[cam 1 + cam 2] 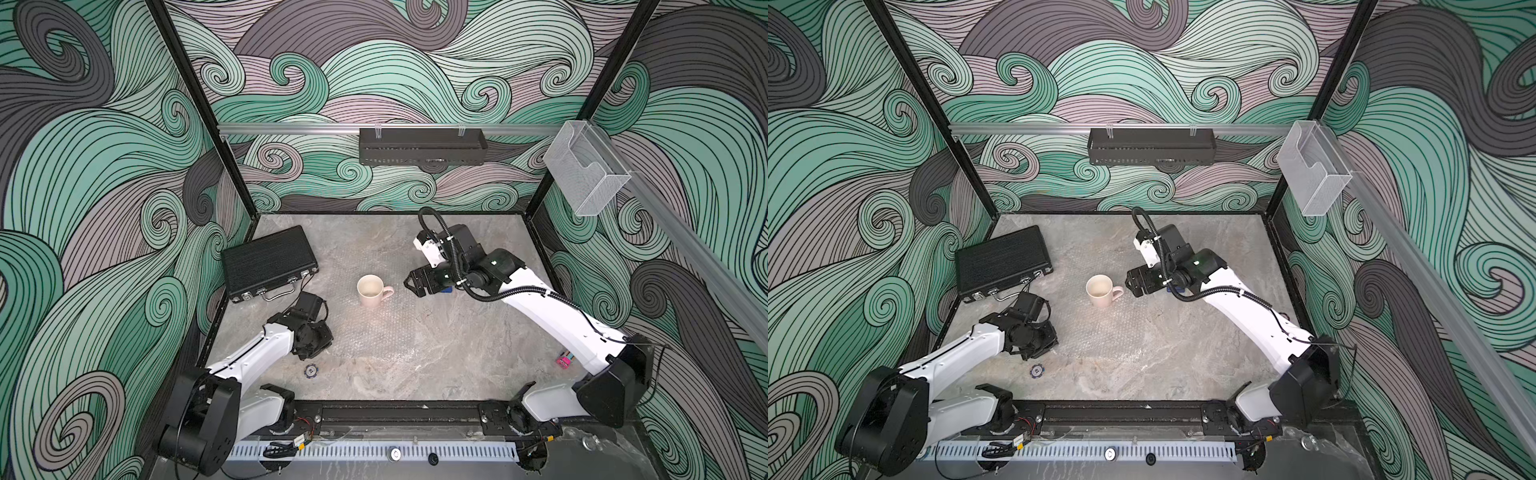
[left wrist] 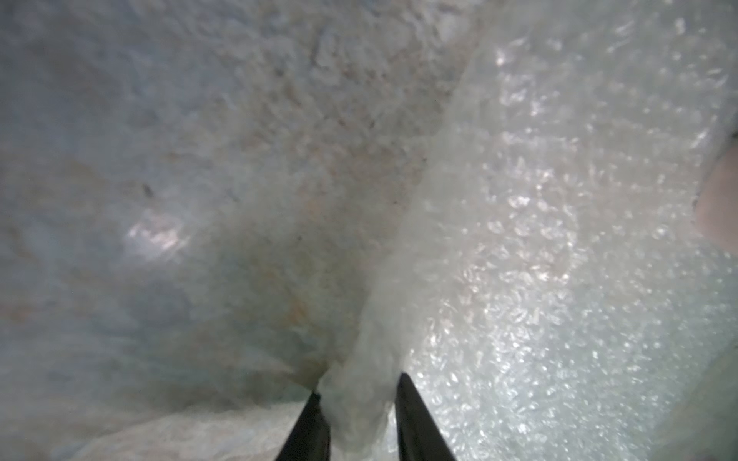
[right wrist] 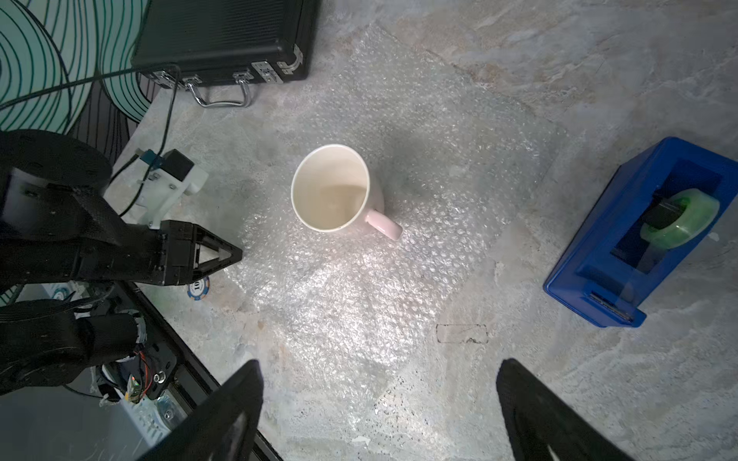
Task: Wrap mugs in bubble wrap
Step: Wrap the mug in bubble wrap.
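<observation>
A pale pink mug stands upright on the bubble wrap, its handle toward my right arm. The clear sheet lies mostly flat on the marble table. My left gripper is low at the sheet's left edge, its jaws shut on a bunched fold of bubble wrap. A sliver of the mug shows at the edge of the left wrist view. My right gripper hovers just right of the mug, open and holding nothing.
A black case lies at the back left. A blue tape dispenser sits under my right arm. A poker chip lies by the left arm and a small pink item at the right edge.
</observation>
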